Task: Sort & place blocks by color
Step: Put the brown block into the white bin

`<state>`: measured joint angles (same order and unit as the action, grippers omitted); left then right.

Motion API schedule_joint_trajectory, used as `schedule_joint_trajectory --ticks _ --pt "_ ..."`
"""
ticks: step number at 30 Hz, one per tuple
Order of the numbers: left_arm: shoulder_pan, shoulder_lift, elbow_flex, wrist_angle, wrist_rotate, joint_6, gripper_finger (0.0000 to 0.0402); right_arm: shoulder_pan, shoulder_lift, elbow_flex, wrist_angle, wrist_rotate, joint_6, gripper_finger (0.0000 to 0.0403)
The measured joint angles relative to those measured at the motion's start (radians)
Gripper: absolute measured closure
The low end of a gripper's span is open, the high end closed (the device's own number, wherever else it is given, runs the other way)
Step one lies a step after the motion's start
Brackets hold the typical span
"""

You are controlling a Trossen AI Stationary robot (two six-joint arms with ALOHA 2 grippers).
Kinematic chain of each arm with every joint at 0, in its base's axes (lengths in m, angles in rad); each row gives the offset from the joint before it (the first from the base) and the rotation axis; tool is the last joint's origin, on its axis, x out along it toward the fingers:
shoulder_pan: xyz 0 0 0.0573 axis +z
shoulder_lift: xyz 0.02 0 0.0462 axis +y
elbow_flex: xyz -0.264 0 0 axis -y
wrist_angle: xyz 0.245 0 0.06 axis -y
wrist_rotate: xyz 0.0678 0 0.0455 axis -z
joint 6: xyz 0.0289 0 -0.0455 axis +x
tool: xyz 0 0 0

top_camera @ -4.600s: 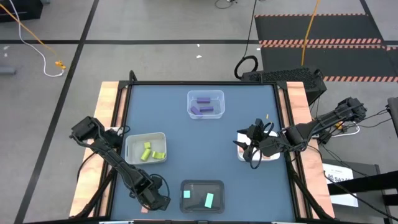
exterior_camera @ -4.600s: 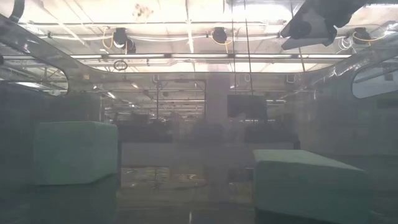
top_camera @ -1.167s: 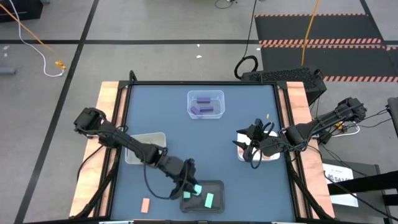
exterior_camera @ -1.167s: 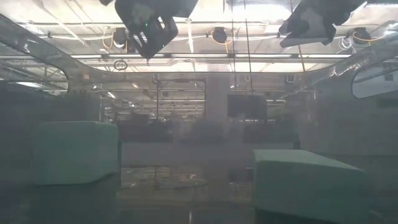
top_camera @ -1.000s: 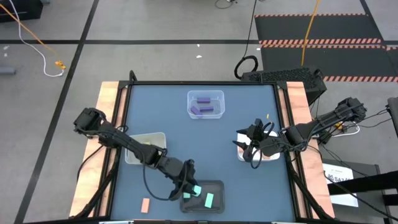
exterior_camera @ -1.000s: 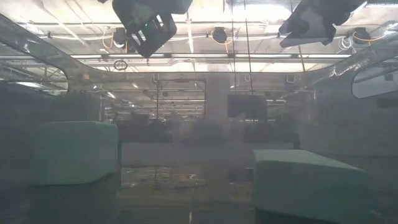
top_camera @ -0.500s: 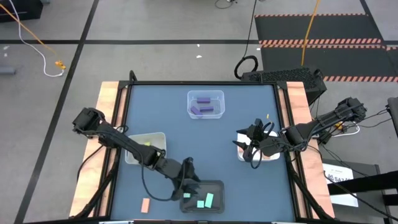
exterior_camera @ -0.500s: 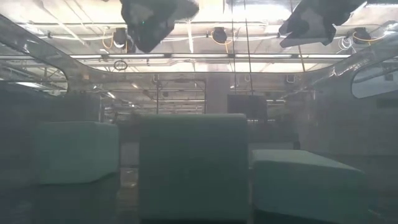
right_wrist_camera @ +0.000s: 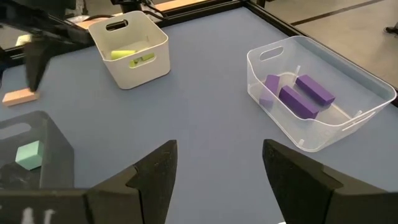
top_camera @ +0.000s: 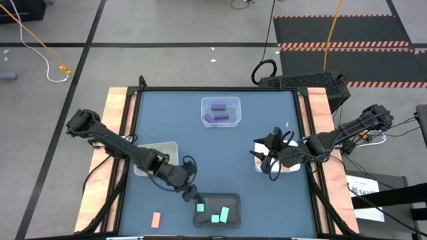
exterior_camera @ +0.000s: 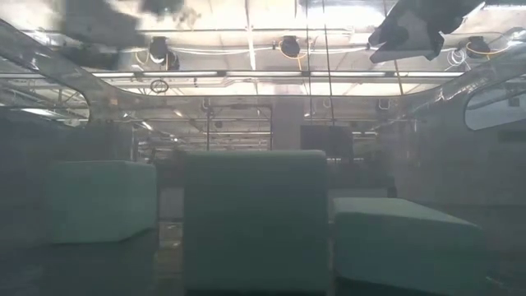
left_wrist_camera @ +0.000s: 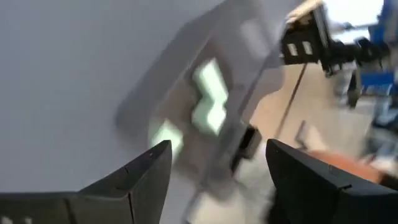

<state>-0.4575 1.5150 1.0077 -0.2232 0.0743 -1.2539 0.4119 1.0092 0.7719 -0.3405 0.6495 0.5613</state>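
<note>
Now left gripper [top_camera: 188,194] is hovering just beside the black tray [top_camera: 235,199], fingers spread, holding nothing; three cyan blocks [top_camera: 216,218] are sitting inside that tray. Right gripper [top_camera: 270,160] is waiting over the right-side tray, fingers apart, empty. A salmon block [top_camera: 155,219] is lying on the table's [top_camera: 193,143] near-left corner
</note>
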Motion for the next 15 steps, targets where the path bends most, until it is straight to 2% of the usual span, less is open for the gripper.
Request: schedule_joint_trajectory --ticks 4,9,12,15 --pt "-0.072 -0.011 0.001 -0.127 0.029 -0.374 0.0142 0.000 0.000 0.000 0.000 0.000 0.000 0.0174" --pt "-0.189 -0.011 0.000 -0.307 0.030 -0.727 0.0142 0.000 0.000 0.000 0.000 0.000 0.001 0.0174" --pt "-0.254 -0.011 0.000 -0.368 0.030 -0.906 0.0142 0.000 0.000 0.000 0.000 0.000 0.001 0.0174" --pt "-0.315 -0.006 0.000 -0.407 0.030 -1.018 0.0142 0.000 0.000 0.000 0.000 0.000 0.000 0.0174"
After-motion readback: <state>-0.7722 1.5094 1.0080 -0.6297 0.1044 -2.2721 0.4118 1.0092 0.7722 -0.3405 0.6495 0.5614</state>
